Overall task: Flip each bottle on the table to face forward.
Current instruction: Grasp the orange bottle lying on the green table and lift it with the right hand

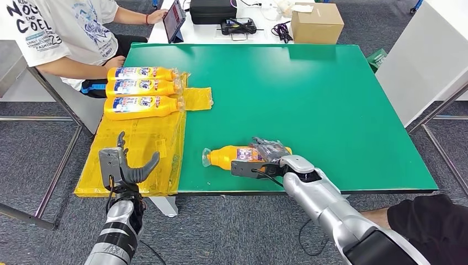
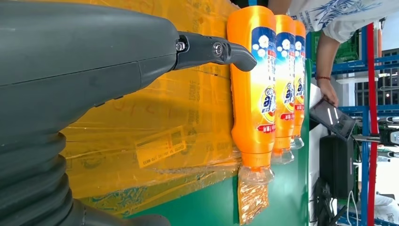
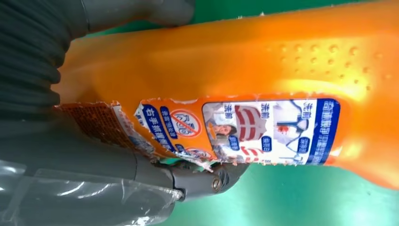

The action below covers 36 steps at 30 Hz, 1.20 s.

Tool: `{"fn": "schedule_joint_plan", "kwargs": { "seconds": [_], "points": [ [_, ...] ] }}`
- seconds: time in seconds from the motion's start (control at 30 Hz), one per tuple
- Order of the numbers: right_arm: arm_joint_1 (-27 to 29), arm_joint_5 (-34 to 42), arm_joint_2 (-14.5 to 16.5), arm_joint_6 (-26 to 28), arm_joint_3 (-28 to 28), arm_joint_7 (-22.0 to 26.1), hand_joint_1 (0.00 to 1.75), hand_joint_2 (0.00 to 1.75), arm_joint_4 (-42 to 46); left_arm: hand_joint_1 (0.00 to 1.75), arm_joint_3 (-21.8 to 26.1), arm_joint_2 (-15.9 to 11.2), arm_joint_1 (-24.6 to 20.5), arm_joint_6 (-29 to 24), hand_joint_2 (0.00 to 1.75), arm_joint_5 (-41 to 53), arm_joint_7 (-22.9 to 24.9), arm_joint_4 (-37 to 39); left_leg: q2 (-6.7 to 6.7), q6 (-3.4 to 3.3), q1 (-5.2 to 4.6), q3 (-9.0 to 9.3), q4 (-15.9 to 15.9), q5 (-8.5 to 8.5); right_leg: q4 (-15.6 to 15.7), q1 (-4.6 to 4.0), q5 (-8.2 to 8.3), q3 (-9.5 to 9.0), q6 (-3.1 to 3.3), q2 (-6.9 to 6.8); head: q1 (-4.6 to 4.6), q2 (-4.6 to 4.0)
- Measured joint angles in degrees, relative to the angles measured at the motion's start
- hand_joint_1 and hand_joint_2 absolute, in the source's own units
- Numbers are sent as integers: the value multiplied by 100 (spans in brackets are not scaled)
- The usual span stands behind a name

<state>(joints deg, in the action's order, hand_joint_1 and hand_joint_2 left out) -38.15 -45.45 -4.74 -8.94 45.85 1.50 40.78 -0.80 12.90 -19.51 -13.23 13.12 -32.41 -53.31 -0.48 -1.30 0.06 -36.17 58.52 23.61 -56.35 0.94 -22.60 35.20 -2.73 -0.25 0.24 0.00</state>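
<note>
Right hand (image 1: pixel 264 160) grips lying orange bottle (image 1: pixel 229 156); left hand (image 1: pixel 124 168) open, empty.

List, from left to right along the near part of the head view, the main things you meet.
Left hand raised over the yellow plastic-wrapped cardboard sheet → clear-capped orange plastic bottle lying on the green table → right hand gripping that bottle's base end.
</note>
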Motion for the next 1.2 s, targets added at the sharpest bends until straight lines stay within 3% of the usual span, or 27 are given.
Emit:
{"fn": "schedule_joint_plan", "kwargs": {
  "seconds": [0.2, 0.3, 0.43, 0.57, 0.67, 0.77, 1.0, 1.2],
  "points": [
    [-61, -16, -77, 99, 123, -116, 175, 175, 10, 0, 8, 0, 0, 15, 175, -48, -22, -2, 0, 0, 0, 0, 0, 0, 0, 0, 0, 0, 0, 0, 1, 0],
    [19, 3, -90, 506, 128, -224, 175, 175, 103, 0, 15, 1, 3, 16, 175, -43, -22, -3, 0, 0, 0, -1, 0, 0, 0, 0, 0, 0, 0, 0, 2, 0],
    [488, -63, -36, 1700, -148, -279, 175, 175, 609, 0, 22, 13, 47, 40, 175, -3, 10, -54, 0, 1, 1, -3, 0, 2, -1, -3, -1, 1, 0, 0, 2, 0],
    [1349, -399, 244, 3161, -963, -46, 175, 175, 1792, 0, 17, 43, 166, 121, 175, 0, 90, -203, -3, 2, 3, -9, -1, 7, -1, -6, -6, 8, 1, -2, 1, 0],
    [1888, -486, 474, 4087, -1614, 360, 175, 175, 2636, 0, -7, 74, 256, 232, 175, -70, 140, -300, -13, 2, 5, -15, -1, 7, 0, -7, -14, 12, -4, -12, 2, 0],
    [2317, -91, 662, 4712, -2261, 969, 175, 175, 3288, 0, -81, 105, 327, 454, 175, -245, 215, -385, -12, 1, 0, -16, -2, 8, 1, -1, -15, 11, -10, -11, 3, 0],
    [2932, 1031, 968, 4565, -3167, 2173, 175, 175, 4006, 0, -458, 104, 420, 1370, 175, -722, 426, -644, -10, -1, -10, -16, -2, 8, 3, 7, -12, 10, -13, -11, 1, 0],
    [3187, 1143, 1101, 4077, -3299, 2568, 175, 175, 4195, 0, -815, -21, 458, 2720, 175, -1465, 496, -913, -7, -1, -7, -16, -2, 8, 1, 4, -13, 11, -13, -10, 0, 0]
  ]
}}
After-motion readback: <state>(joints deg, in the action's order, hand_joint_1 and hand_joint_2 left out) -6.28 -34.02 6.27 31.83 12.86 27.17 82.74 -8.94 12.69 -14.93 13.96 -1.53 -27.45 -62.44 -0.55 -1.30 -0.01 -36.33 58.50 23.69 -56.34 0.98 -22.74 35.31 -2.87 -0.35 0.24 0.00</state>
